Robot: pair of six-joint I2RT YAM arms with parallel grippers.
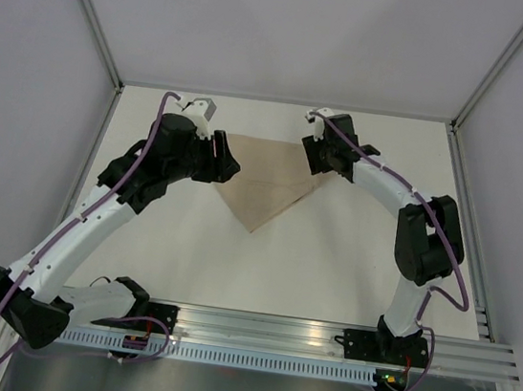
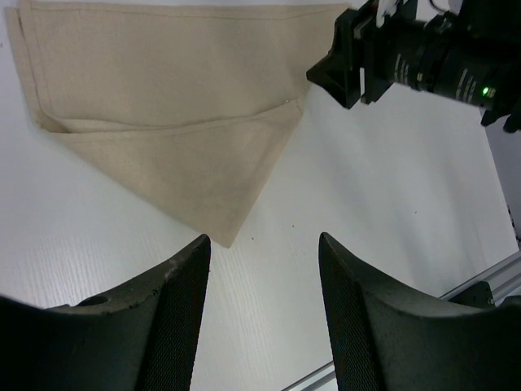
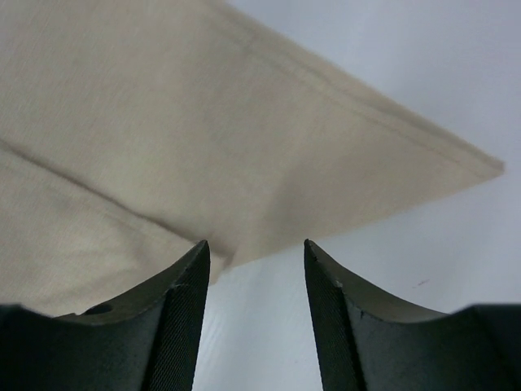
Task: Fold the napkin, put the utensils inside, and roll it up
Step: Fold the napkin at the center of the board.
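- I see the napkin (image 1: 265, 184) folded into a triangle at the far middle of the table (image 1: 349, 265), lying flat between my two grippers.
- Its long edge runs left to right along the far side, and its tip points back toward the arm bases.
- The left gripper (image 2: 262, 240) is spread wide with nothing between its fingers, near the cloth's left end.
- The right gripper (image 3: 256, 244) is also released and empty, with its fingers by the right corner's near edge.
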